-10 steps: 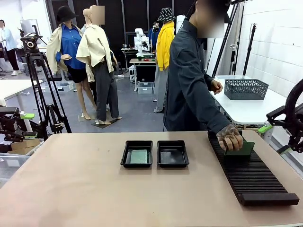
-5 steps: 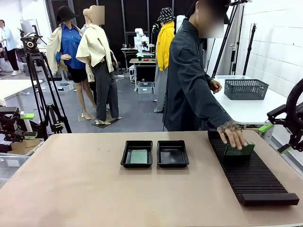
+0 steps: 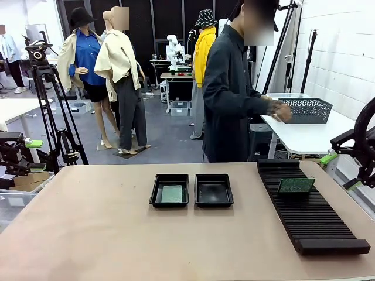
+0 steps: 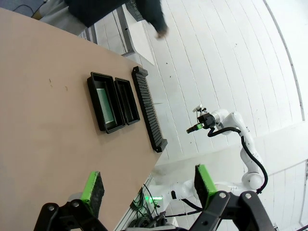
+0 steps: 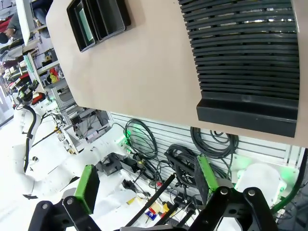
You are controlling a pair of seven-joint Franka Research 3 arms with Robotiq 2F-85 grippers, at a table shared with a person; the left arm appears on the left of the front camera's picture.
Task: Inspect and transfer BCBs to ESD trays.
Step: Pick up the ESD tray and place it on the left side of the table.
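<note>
Two black ESD trays lie side by side at mid-table. The left tray [image 3: 154, 198] holds one green BCB [image 3: 172, 194]; the right tray [image 3: 214, 193] has a bare floor. Another BCB [image 3: 296, 185] stands upright in the ribbed rack [image 3: 313, 222] at the right. My left gripper [image 3: 35, 155] hangs open off the table's left edge, and my right gripper [image 3: 340, 172] is open beyond the right edge, both with nothing in them. In the left wrist view the open gripper [image 4: 148, 183] looks at both trays [image 4: 127, 102] from far off. The right wrist view has its open gripper [image 5: 146, 183] below the rack's near end [image 5: 245, 110].
The person stands at the far side, turned toward a white back table, hands near a black mesh basket [image 3: 304, 110]. A camera tripod [image 3: 50, 99] stands off the left. Cables [image 5: 192, 154] hang beneath the table edge. Bare tabletop [image 3: 117, 240] stretches before the trays.
The person set the green board into the rack, let go and pulled the hand away, turning to the back table. Both arms stayed still.
</note>
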